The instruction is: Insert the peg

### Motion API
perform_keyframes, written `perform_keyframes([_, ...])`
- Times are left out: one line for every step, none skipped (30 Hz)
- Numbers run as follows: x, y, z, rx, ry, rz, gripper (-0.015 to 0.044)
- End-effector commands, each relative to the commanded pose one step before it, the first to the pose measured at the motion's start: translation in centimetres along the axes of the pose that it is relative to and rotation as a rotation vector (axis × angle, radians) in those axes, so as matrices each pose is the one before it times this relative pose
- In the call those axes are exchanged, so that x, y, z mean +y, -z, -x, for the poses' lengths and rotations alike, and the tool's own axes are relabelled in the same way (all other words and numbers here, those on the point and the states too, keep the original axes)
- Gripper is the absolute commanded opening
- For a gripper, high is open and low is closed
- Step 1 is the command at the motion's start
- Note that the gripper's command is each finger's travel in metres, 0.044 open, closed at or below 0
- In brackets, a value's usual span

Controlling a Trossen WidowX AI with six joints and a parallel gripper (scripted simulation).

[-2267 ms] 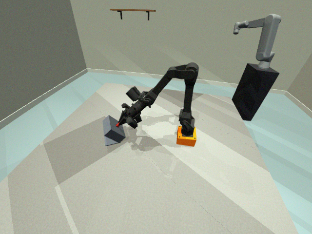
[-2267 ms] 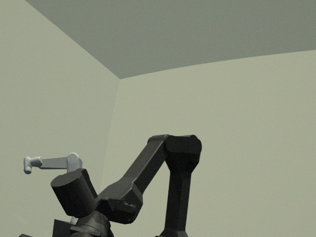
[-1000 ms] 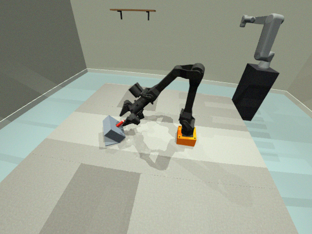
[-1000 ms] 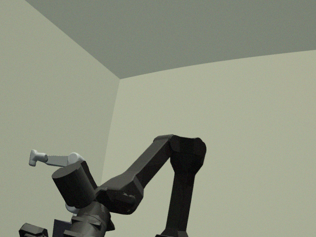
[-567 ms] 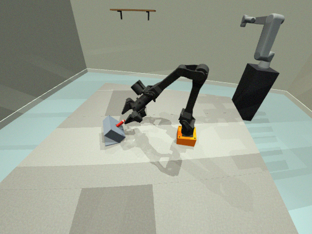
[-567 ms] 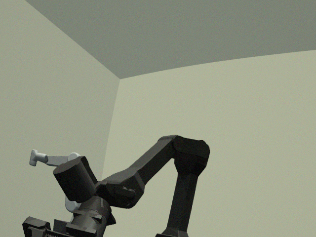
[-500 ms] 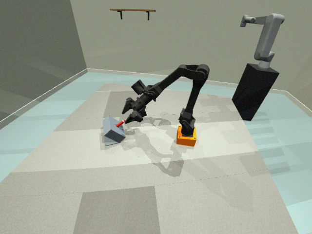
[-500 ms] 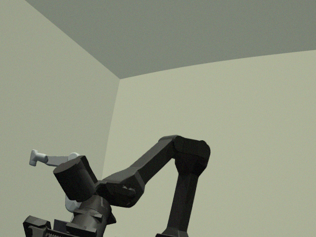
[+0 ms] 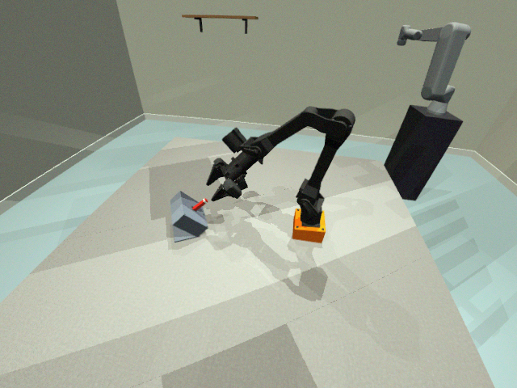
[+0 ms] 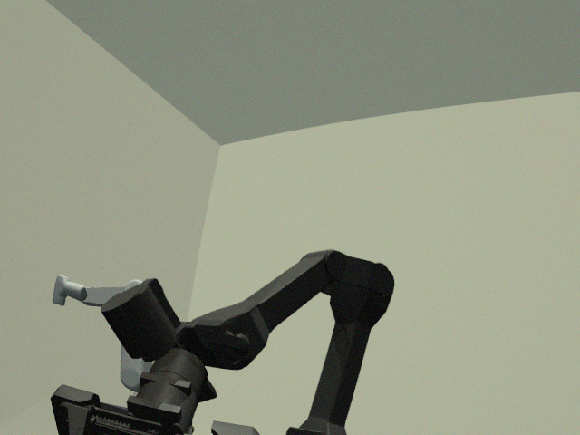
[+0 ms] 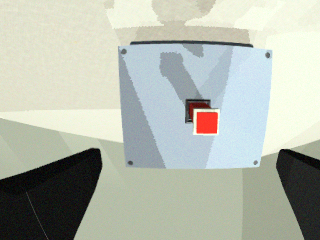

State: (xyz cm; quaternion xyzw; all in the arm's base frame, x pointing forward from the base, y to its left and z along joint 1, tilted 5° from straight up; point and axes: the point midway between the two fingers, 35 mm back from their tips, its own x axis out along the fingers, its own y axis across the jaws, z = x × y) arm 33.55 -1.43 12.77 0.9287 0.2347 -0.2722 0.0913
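The red square peg [image 9: 199, 204] [image 11: 207, 123] sticks out of the hole in the grey-blue sloped panel [image 9: 180, 205] [image 11: 154, 107]. Only its upper end shows. In the wrist view its red end face shows just below and to the right of the dark hole near the panel's middle. My gripper [image 9: 211, 190] [image 11: 192, 160] is open wide and empty. It has backed a short way off the peg, up and to the right along the peg's line, and touches nothing. The fingers show as dark shapes at both lower corners of the wrist view. The exterior view shows only my arm and the grey arm against the walls.
My arm's orange base [image 9: 308, 227] stands to the right of the panel. A dark pedestal [image 9: 422, 150] carrying a grey arm [image 9: 442, 58] stands at the far right. A wall shelf [image 9: 220, 17] hangs at the back. The mat is bordered by pale blue floor.
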Motion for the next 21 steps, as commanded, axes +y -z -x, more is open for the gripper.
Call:
perform_keyframes([0.006, 0.159, 0.605, 0.00574, 0.00162, 0.0058, 0.0440])
perform_keyframes([0.008, -0.012, 0.144, -0.00008, -0.00014, -0.0002, 0.0440])
perform_keyframes([0.008, -0.013, 0.144, -0.00007, -0.00014, -0.0002, 0.0440])
perform_keyframes([0.007, -0.014, 0.144, -0.00005, -0.00014, -0.0002, 0.0440])
perform_keyframes([0.007, -0.015, 0.145, -0.00004, -0.00015, -0.0002, 0.0440])
perform_keyframes([0.006, -0.016, 0.145, -0.00003, -0.00015, -0.0002, 0.0440])
perform_keyframes([0.006, -0.017, 0.145, -0.00002, -0.00015, -0.0002, 0.0440])
perform_keyframes([0.006, -0.019, 0.145, 0.00000, -0.00016, -0.0002, 0.0440])
perform_keyframes([0.006, -0.021, 0.146, 0.00001, -0.00016, -0.0002, 0.0440])
perform_keyframes([0.005, -0.023, 0.146, 0.00002, -0.00016, -0.0002, 0.0440])
perform_keyframes([0.005, -0.025, 0.146, 0.00004, -0.00017, -0.0002, 0.0440])
perform_keyframes([0.005, -0.029, 0.147, 0.00005, -0.00017, -0.0002, 0.0440])
perform_keyframes([0.006, -0.033, 0.146, 0.00007, -0.00017, -0.0002, 0.0440])
perform_keyframes([0.001, -0.002, 0.025, -0.00003, -0.00001, 0.0000, 0.0440])
perform_keyframes([0.004, -0.007, 0.075, -0.00007, -0.00002, 0.0000, 0.0440])
perform_keyframes([0.006, -0.011, 0.125, -0.00011, -0.00004, 0.0000, 0.0440])
perform_keyframes([0.006, -0.014, 0.154, -0.00011, -0.00006, 0.0000, 0.0440])
perform_keyframes([0.005, -0.014, 0.154, -0.00009, -0.00006, -0.0001, 0.0440])
perform_keyframes([0.004, -0.014, 0.154, -0.00007, -0.00006, -0.0001, 0.0440])
perform_keyframes([0.002, -0.013, 0.154, -0.00004, -0.00007, -0.0001, 0.0440])
perform_keyframes([0.001, -0.013, 0.154, -0.00002, -0.00007, -0.0001, 0.0440])
